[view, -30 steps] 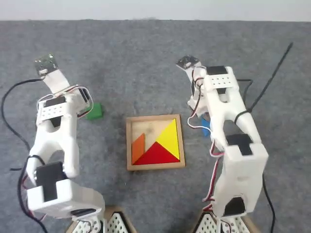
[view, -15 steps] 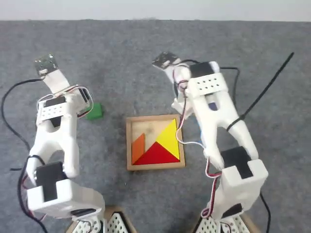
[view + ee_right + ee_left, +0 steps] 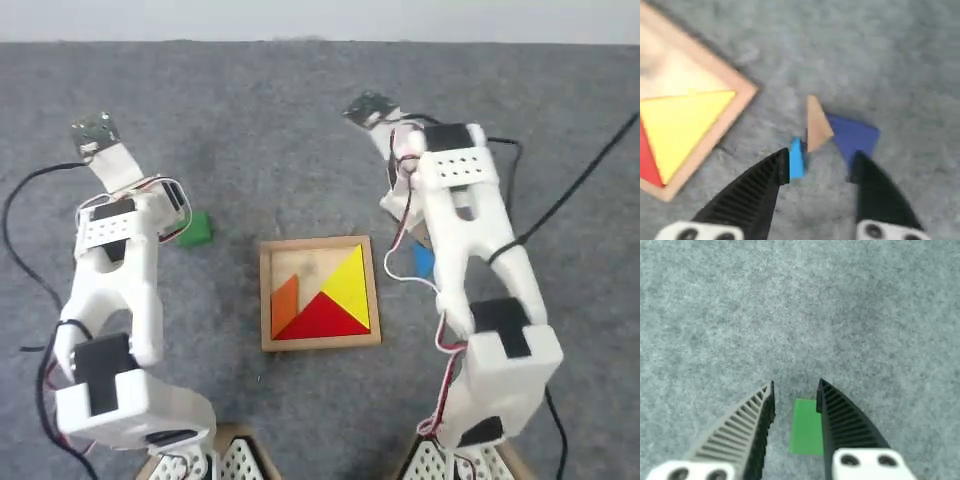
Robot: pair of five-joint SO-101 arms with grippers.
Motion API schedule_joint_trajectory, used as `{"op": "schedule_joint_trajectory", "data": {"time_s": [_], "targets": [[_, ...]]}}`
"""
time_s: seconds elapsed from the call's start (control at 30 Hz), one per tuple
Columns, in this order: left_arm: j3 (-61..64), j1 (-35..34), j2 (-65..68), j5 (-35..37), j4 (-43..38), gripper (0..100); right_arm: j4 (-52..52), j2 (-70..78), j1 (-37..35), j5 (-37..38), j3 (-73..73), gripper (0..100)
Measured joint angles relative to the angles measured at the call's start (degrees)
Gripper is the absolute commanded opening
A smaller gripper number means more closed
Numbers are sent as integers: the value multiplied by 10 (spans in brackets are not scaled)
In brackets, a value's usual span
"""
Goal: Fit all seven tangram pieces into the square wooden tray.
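The square wooden tray [image 3: 266, 300] lies between the arms and holds an orange piece [image 3: 285, 304], a red triangle [image 3: 322, 317] and a yellow triangle [image 3: 350, 283]; its upper left part is bare wood. A green piece [image 3: 195, 229] lies on the carpet left of the tray. My left gripper [image 3: 796, 385] is open just above it, and the green piece [image 3: 807, 432] shows between the fingers. My right gripper [image 3: 821, 155] is open over a cluster beside the tray's right edge: a light blue piece [image 3: 797, 159], a tan piece [image 3: 816, 125] and a dark blue piece [image 3: 852, 137].
Grey carpet covers the table. The right arm [image 3: 460, 210] hides most of the cluster; a blue piece [image 3: 424, 261] peeks out beside it. Cables trail from both arms. Open carpet lies beyond the tray and in front of it.
The right arm's head swung left toward the tray's far edge, then came back right over the blue pieces. The left arm has not moved.
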Motion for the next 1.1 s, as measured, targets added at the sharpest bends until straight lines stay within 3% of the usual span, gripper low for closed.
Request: {"op": "schedule_joint_trajectory", "data": {"time_s": [0.67,0.93,1.1], "targets": [[0,14,0,0,0,137,-46,132,11,33,0,335],[0,14,0,0,0,137,-58,142,17,33,-10,173],[0,14,0,0,0,137,-58,140,17,32,-11,162]]}}
